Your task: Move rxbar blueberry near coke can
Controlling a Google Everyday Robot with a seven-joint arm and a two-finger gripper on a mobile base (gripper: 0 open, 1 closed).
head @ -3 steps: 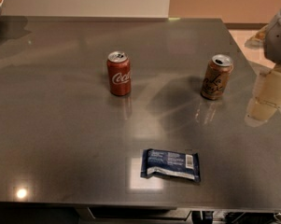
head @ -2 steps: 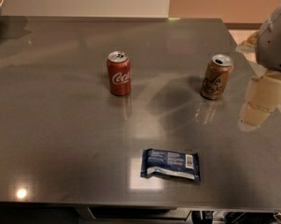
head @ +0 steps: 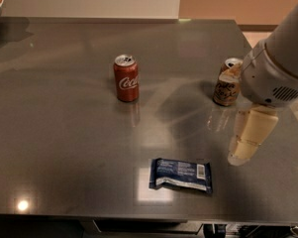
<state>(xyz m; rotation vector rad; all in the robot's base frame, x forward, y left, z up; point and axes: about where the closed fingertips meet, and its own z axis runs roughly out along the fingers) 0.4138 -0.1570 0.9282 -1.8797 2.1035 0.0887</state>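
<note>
Moved left: tool (head: pixel 248 135), nr brown can (head: pixel 223 90), grip open; rxbar blueberry (head: pixel 181 174) well apart frm coke can (head: pixel 126 78).

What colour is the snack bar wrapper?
Dark blue wrapper, camera view; gripper hangs to its right.

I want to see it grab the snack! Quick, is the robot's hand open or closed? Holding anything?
Gripper: open; it holds nothing and hangs over the table beside the rxbar blueberry, not touching it.
</note>
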